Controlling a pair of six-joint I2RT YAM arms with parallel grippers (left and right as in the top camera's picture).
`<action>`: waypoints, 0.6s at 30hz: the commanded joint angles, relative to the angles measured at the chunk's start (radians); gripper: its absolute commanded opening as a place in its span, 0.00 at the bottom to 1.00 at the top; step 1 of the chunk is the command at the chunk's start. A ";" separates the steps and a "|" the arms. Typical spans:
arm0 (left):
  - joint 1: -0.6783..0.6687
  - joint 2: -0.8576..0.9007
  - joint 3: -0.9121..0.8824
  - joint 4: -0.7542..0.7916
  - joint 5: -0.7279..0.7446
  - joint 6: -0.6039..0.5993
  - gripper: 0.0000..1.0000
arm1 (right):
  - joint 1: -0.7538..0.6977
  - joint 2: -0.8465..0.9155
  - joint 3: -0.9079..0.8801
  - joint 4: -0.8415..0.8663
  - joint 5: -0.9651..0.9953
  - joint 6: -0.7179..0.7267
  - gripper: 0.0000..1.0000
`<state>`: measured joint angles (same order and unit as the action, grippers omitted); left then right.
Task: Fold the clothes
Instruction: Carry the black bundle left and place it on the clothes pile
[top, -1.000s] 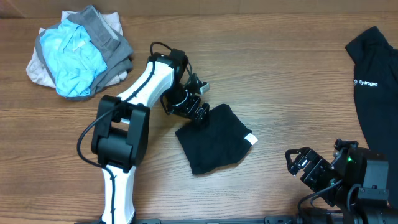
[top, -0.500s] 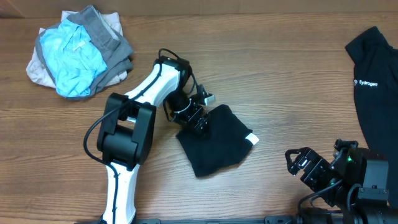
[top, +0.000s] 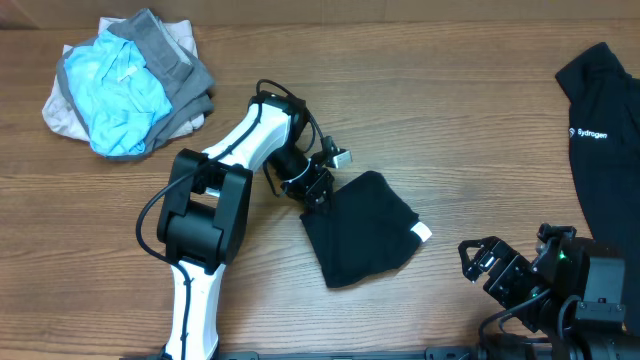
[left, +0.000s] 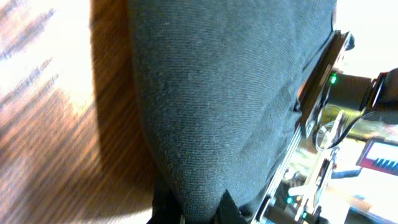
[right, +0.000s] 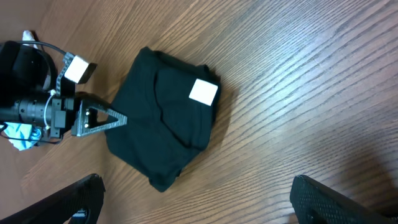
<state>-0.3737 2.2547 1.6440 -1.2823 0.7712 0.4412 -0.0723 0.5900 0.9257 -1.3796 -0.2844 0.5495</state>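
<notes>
Your left gripper (top: 316, 196) is clamped on the upper left corner of the folded black garment (top: 365, 230), with cloth pinched between its fingers (left: 229, 210). The garment lies as a small square mid-table (top: 480, 110), its white tag (top: 422, 233) at the right edge. Your right gripper (top: 478, 262) has its jaws wide apart at the front right, well apart from the garment, near a black lettered shirt (top: 605, 150)

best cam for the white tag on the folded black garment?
Right wrist: the white tag sits large and unobstructed on the folded black garment. Overhead shows it as a small patch at the garment's right corner. Left wrist shows only close-up fabric, no tag.
</notes>
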 joint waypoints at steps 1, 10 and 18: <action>-0.008 0.014 -0.013 0.063 0.071 -0.129 0.04 | 0.000 -0.005 0.007 0.005 -0.004 0.002 1.00; 0.100 0.014 -0.016 0.285 -0.195 -0.677 0.04 | 0.000 -0.005 0.007 0.005 -0.004 0.002 1.00; 0.332 0.014 -0.016 0.294 -0.258 -0.759 0.04 | 0.000 -0.005 0.007 0.005 -0.004 0.002 1.00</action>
<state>-0.1333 2.2593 1.6279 -0.9909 0.6209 -0.2466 -0.0719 0.5900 0.9257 -1.3796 -0.2848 0.5495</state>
